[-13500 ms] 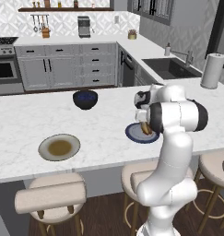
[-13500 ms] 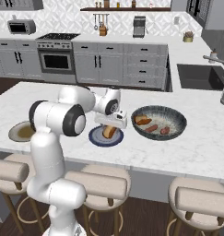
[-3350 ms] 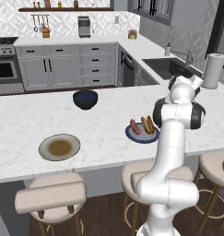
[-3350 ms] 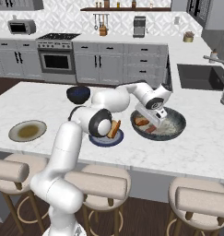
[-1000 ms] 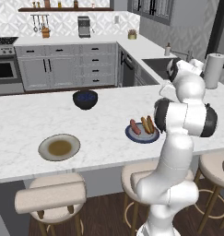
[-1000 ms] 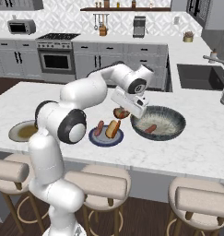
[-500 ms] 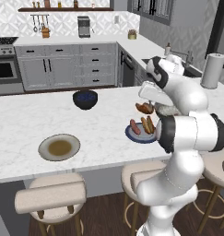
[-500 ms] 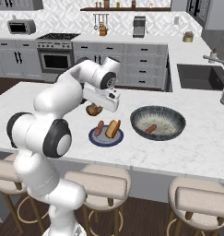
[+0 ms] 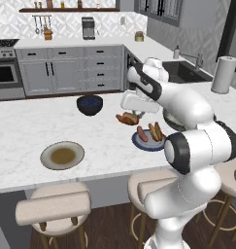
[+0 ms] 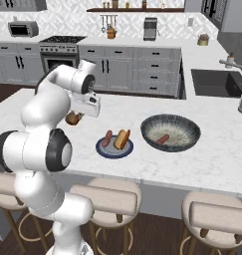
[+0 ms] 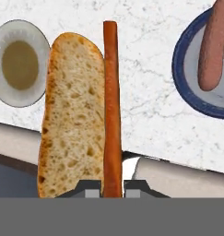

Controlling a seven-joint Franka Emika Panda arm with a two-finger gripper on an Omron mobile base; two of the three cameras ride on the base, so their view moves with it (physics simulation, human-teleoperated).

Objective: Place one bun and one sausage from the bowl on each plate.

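The glossy white robot arm [image 9: 197,146] is built from thick, rounded tubular segments that bulge at each bend. Round dark grey caps [image 10: 60,153] cover the joint ends, and thin dark seams ring the links. The flat white boxy hand [image 9: 134,102] ends the arm. Its two small dark grey finger tips [image 11: 91,190] look blocky.

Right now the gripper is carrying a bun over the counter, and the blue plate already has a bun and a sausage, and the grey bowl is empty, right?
Not quite: the grey bowl holds one sausage, as the right base view shows. The gripper does hold a bun, and the blue plate is filled.
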